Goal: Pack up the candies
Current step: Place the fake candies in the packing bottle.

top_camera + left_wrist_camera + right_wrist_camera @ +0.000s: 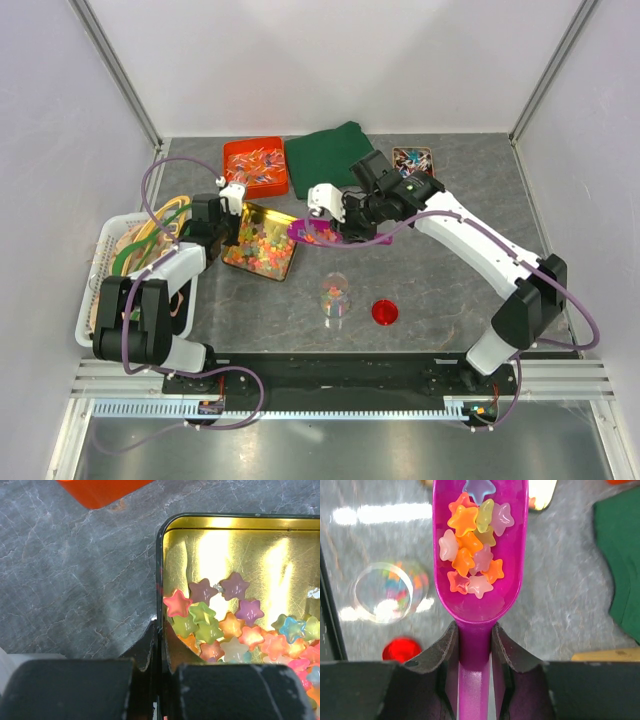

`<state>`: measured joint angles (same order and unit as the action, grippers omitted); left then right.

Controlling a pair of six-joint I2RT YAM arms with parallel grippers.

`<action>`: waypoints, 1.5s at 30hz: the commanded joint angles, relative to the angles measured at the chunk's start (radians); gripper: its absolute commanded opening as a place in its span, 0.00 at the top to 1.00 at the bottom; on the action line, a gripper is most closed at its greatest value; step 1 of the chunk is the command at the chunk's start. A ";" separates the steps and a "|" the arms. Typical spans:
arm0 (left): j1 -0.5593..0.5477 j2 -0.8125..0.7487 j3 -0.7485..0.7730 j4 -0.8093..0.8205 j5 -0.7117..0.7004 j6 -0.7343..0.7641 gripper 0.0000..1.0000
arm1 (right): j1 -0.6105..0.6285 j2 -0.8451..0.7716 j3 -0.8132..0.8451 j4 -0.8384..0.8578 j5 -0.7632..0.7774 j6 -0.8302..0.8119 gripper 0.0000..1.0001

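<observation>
Star-shaped candies (235, 630) in mixed colours lie in a gold tin (225, 545), which sits left of centre (262, 245). My left gripper (160, 630) is shut on the tin's near-left wall, one finger inside and one outside. My right gripper (475, 635) is shut on the handle of a purple scoop (480, 607). The scoop holds several candies (470, 550) and hangs over the table between the tin and a clear jar (382, 592). In the top view the scoop (320, 232) sits right of the tin, above the jar (335, 298), which has a few candies in it.
A red lid (384, 312) lies right of the jar. An orange tray (255, 165) of wrapped sweets, a green cloth (330, 152) and a small box of sweets (412, 160) stand at the back. A white basket (115, 275) stands at the left edge.
</observation>
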<state>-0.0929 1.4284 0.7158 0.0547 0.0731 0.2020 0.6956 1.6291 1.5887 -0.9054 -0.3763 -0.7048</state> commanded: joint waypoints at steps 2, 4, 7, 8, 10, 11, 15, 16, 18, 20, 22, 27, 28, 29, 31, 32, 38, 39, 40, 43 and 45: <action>0.001 -0.005 0.048 0.076 0.017 -0.029 0.98 | 0.001 -0.077 0.045 -0.219 0.071 -0.188 1.00; 0.001 0.000 0.048 0.076 0.017 -0.029 0.98 | 0.002 -0.106 0.048 -0.281 0.109 -0.231 1.00; 0.001 0.006 0.051 0.076 0.017 -0.029 0.98 | -0.001 -0.139 0.056 -0.367 0.109 -0.263 1.00; 0.001 0.007 0.050 0.076 0.017 -0.027 0.98 | 0.001 -0.147 0.056 -0.384 0.109 -0.278 1.00; 0.001 0.007 0.050 0.076 0.013 -0.026 0.98 | 0.001 -0.178 0.036 -0.414 0.106 -0.289 1.00; 0.001 0.004 0.051 0.076 0.011 -0.026 0.98 | 0.001 -0.190 0.027 -0.420 0.106 -0.297 1.00; 0.001 0.003 0.051 0.076 0.007 -0.024 0.98 | 0.001 -0.236 -0.030 -0.435 0.119 -0.297 1.00; 0.001 0.003 0.050 0.076 0.005 -0.024 0.98 | 0.001 -0.241 -0.039 -0.435 0.128 -0.298 1.00; 0.001 0.001 0.050 0.076 0.001 -0.023 0.98 | 0.001 -0.253 -0.067 -0.435 0.139 -0.295 1.00; 0.001 0.003 0.051 0.076 -0.001 -0.021 0.98 | -0.001 -0.259 -0.082 -0.425 0.145 -0.289 1.00; 0.001 0.001 0.051 0.076 -0.006 -0.019 0.98 | 0.002 -0.265 -0.102 -0.412 0.142 -0.282 1.00; 0.001 -0.002 0.050 0.074 -0.009 -0.018 0.98 | 0.011 -0.262 -0.128 -0.383 0.154 -0.263 1.00; 0.001 0.000 0.050 0.074 -0.009 -0.016 0.98 | 0.016 -0.259 -0.130 -0.380 0.158 -0.259 1.00; 0.001 0.000 0.050 0.074 -0.009 -0.019 0.98 | 0.021 -0.256 -0.130 -0.377 0.163 -0.257 1.00; 0.001 -0.003 0.050 0.074 -0.010 -0.016 0.98 | 0.035 -0.250 -0.134 -0.372 0.183 -0.254 1.00; 0.001 -0.002 0.050 0.076 -0.012 -0.016 0.98 | 0.047 -0.247 -0.136 -0.368 0.194 -0.243 1.00; 0.001 0.000 0.048 0.076 -0.009 -0.016 0.98 | 0.093 -0.232 -0.138 -0.348 0.278 -0.222 1.00; 0.001 0.000 0.048 0.076 -0.009 -0.015 0.98 | 0.100 -0.227 -0.138 -0.346 0.287 -0.220 1.00; 0.002 0.000 0.048 0.076 -0.009 -0.015 0.98 | 0.104 -0.227 -0.136 -0.343 0.315 -0.219 1.00; 0.002 0.001 0.048 0.077 -0.009 -0.016 0.98 | 0.125 -0.221 -0.134 -0.343 0.347 -0.217 1.00; 0.001 0.003 0.050 0.077 -0.009 -0.015 0.98 | 0.140 -0.213 -0.133 -0.343 0.372 -0.219 1.00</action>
<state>-0.0929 1.4448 0.7170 0.0551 0.0536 0.2028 0.8131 1.4067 1.4498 -1.2739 -0.0727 -0.9352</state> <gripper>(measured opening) 0.037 0.322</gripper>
